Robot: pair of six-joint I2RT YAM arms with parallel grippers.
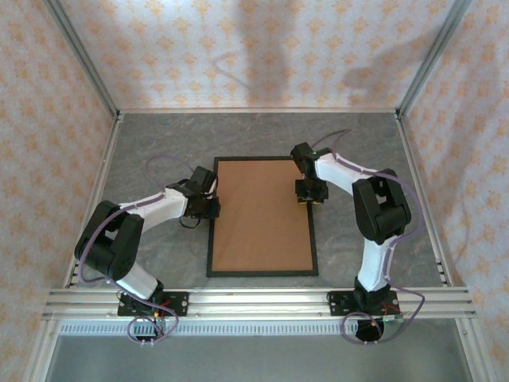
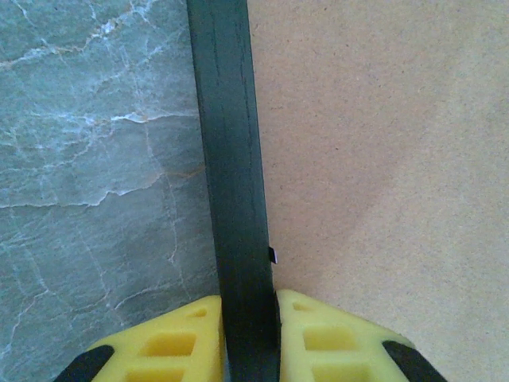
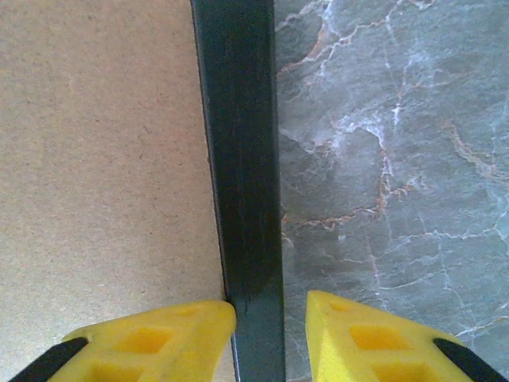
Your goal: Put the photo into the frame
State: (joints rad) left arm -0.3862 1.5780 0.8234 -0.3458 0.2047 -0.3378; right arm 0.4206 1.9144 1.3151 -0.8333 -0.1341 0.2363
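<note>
1. Jaws of our left gripper (image 2: pixel 249 309) clamp the left rail of the thin black rectangular picture frame (image 2: pixel 231 159). Those of our right gripper (image 3: pixel 270 306) stand apart, straddling the right rail.
2. A plain brown backing board (image 1: pixel 262 215) already fills the frame, so we judge the task nearly done. Whether the paper print lies beneath, we cannot tell.
3. The frame lies flat between our arms, its long axis pointing away from our bases.

Top view: left gripper tips sit hidden under their own wrist body, and the right gripper's yellow tips show apart, on either side of the right rail. Backing board (image 1: pixel 262 215) covers the frame (image 1: pixel 262 273) opening, so anything beneath is hidden. Left wrist view: frame rail cut off top and bottom, yellow fingers (image 2: pixel 171 346) cropped by the bottom edge. Right wrist view: rail again runs out of shot, fingers (image 3: pixel 362 338) cropped at the bottom.
</note>
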